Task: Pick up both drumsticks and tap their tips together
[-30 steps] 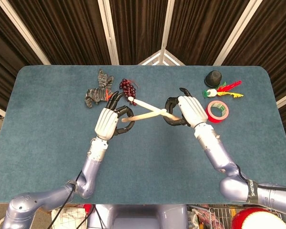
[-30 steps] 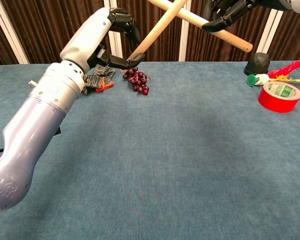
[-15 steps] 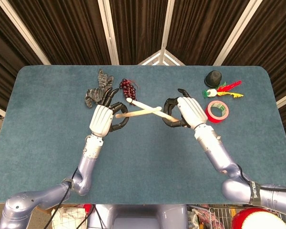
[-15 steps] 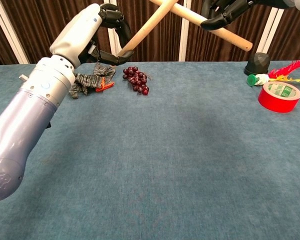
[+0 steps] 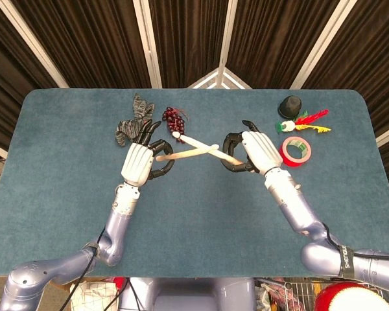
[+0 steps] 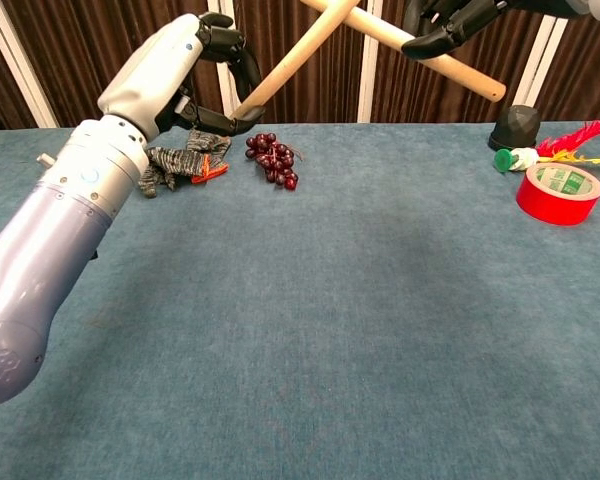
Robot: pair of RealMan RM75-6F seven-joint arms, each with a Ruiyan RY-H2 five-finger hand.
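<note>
**Both drumsticks held aloft, shafts crossed above the table**

The left hand has its fingers wrapped around the butt end of one drumstick, which slants up and to the right. The right hand has its fingers curled around the other drumstick, whose rounded tip points to the far left, ending just beside a bunch of dark red grapes. In the head view the two shafts cross each other between the hands, and the left stick's tip lies near the right hand; the tips themselves are apart. The chest view shows both sticks raised well above the blue table, crossing at the top edge of the frame.

On the far left of the table lies a grey knitted glove, close to the grapes. On the far right sit a red roll of tape, a small black dome-shaped object, and a feathered shuttlecock toy with red and yellow plumes and a green base.
</note>
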